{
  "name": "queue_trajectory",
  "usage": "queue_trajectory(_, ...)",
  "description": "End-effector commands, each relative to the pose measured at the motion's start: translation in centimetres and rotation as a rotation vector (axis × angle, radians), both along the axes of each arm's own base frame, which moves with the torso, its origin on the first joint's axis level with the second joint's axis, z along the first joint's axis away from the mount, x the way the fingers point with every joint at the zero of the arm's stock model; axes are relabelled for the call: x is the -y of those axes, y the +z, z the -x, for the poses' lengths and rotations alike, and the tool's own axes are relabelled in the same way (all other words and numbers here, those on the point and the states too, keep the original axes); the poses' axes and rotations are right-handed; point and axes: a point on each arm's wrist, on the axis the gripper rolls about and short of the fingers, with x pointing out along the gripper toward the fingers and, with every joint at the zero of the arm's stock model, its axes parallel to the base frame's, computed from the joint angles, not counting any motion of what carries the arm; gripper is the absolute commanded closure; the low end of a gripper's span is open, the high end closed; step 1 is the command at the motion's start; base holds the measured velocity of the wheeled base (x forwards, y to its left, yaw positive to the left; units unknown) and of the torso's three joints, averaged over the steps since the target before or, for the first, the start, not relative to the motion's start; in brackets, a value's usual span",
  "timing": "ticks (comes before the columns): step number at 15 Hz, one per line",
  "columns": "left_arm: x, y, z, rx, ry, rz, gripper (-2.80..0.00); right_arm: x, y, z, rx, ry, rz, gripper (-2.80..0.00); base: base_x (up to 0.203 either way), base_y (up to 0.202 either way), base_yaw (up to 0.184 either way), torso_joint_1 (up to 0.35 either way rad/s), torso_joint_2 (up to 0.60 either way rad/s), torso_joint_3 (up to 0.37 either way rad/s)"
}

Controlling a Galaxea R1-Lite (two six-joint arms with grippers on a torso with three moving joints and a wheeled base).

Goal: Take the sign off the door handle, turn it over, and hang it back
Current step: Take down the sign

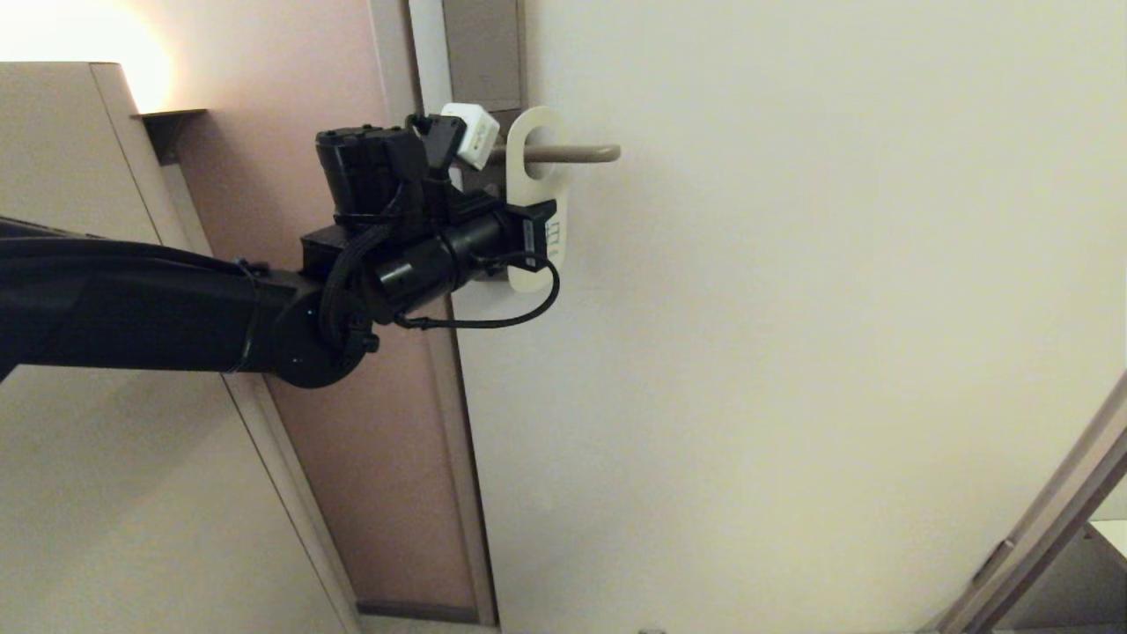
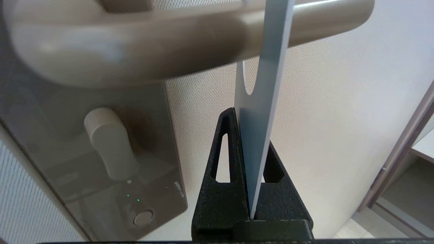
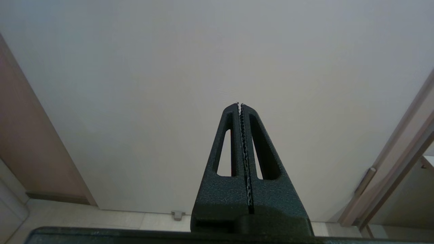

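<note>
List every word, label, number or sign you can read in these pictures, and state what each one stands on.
Nothing can be read for certain.
Sign: dark print on its white face, beside the left gripper that is shut on it; too small and partly hidden to read.
Sign in the left wrist view: seen edge-on, so no print shows.
Lock plate under the door handle: small green lights and a round button, no lettering.
Right wrist view: no text.

Matte black left arm (image 1: 132, 308), looped black cable (image 1: 493, 317), textured black fingers (image 2: 223, 162) with triangular cutouts.
</note>
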Motion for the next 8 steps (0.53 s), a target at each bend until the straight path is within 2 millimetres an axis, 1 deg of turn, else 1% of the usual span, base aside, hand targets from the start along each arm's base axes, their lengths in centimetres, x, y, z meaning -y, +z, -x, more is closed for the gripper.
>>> queue_trajectory(1, 0.4, -0.4, -0.4, -0.003, -0.003, -0.002, 0.0, 0.0, 0.0, 0.0, -0.001, 0.0, 0.0, 0.0, 0.0, 0.0, 0.0, 0.0, 0.0, 0.0)
queue_trajectory(6, 1.9, -1.0, -2.1, 0.01, -0.001, 0.007, 0.0, 0.0, 0.0, 0.0, -0.001, 0.0, 0.0, 0.0, 0.0, 0.0, 0.0, 0.0, 0.0, 0.0)
queue_trajectory(8, 2.4, -1.2, -2.3, 0.01, -0.003, 0.007, 0.0, 0.0, 0.0, 0.0, -0.001, 0.0, 0.0, 0.0, 0.0, 0.0, 0.0, 0.0, 0.0, 0.0)
